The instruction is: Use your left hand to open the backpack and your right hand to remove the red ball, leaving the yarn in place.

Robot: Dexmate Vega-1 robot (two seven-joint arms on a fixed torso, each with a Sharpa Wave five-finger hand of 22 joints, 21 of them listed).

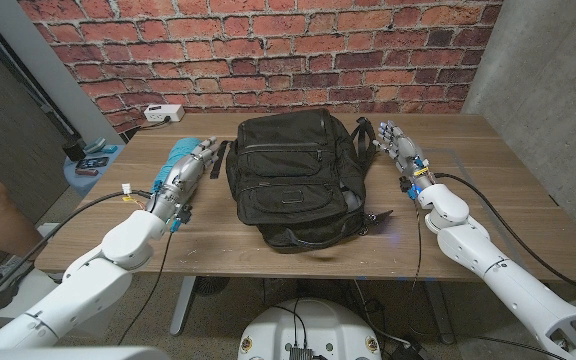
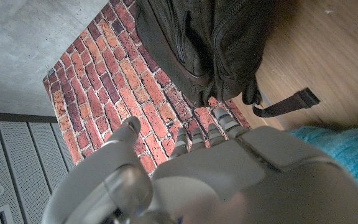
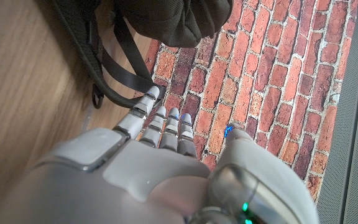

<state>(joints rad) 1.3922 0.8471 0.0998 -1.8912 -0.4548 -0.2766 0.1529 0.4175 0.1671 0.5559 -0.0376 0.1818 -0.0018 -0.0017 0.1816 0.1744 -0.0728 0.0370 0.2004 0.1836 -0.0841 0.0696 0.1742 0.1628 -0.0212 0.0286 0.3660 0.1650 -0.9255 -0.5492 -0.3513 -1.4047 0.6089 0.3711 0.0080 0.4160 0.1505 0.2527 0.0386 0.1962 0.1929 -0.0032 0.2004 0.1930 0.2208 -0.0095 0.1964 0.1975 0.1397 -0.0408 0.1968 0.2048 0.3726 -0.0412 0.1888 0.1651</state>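
A black fabric backpack (image 1: 298, 180) is lying flat in the middle of the wooden tabletop (image 1: 488, 175), its top reaching toward the far edge and its bottom toward the near edge. Its front panel is facing up, crossed by zip lines and pockets, and all of them are looking closed. Black webbing straps (image 1: 376, 217) are trailing out from under it on the right, near the near edge, and another strap is lying along its left side.

The left hand (image 1: 190, 165) is waiting just beside the backpack's left side, with its fingers (image 2: 199, 135) stretched out straight toward the far edge, close together and holding nothing. A turquoise knitted cloth (image 1: 173, 160) is lying under and beside this hand, and in the left wrist view the same fuzzy blue cloth is showing next to the hand's back. The left arm is reaching in from the near left corner.

The right hand (image 1: 396, 145) is held level near the backpack's upper right corner, close to it; whether it is touching I cannot tell. Its fingers (image 3: 165, 124) are pointing toward the far edge and slightly apart, gripping nothing. The right arm is coming in from the near right corner.

At the far left corner a white power strip (image 1: 164, 113) is sitting against the red brick wall (image 1: 268, 50). I cannot make out any readable writing or brand on the backpack.
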